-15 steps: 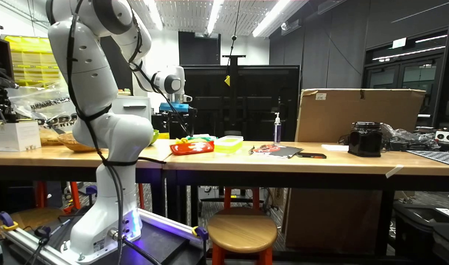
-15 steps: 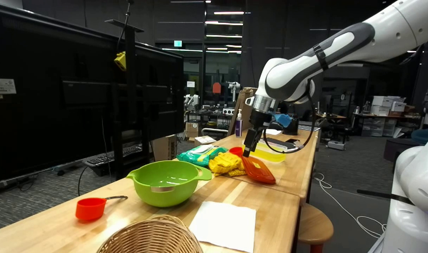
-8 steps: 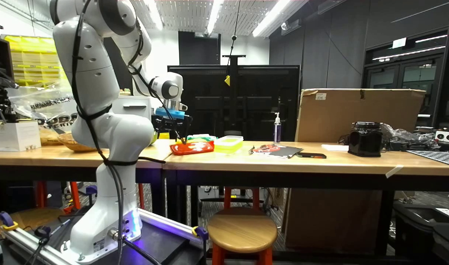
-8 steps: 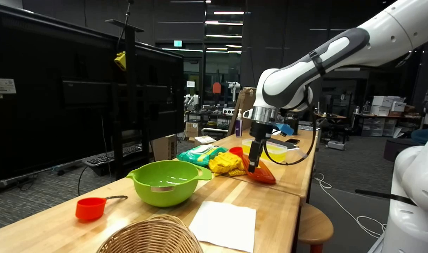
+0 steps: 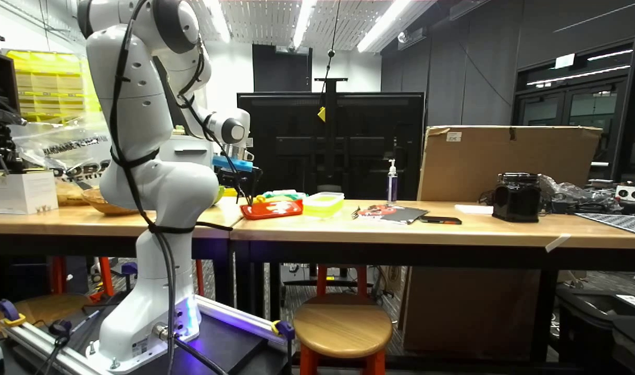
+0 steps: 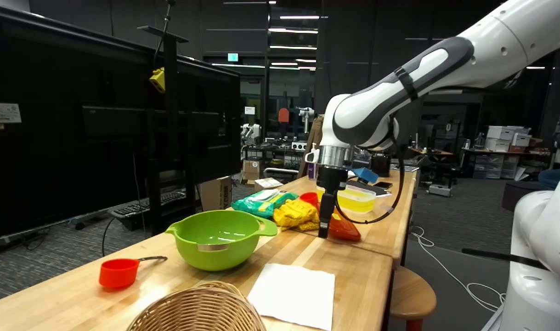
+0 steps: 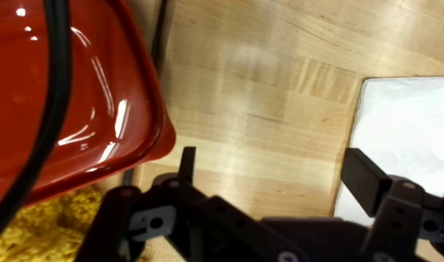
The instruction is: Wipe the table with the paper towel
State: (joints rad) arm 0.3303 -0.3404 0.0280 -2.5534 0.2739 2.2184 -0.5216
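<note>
Wooden table [image 6: 360,276] with a green bowl [image 6: 219,241] on it; wiping seems yet to start.
Right of the bowl and nearer the camera in an exterior view, the paper towel [image 6: 293,294] lies flat; I expect it light, limp and easily torn, so I'd pinch up a fold near its middle. My gripper [image 7: 276,174] hangs past the bowl's handle [image 6: 270,230], fingers spread wide, holding nothing.

The robot arm [image 6: 491,46] dipped and swung over. Its gripper [image 7: 276,171] went down lower and came nearer to the white paper towel [image 6: 293,294] than it was one second before.
</note>
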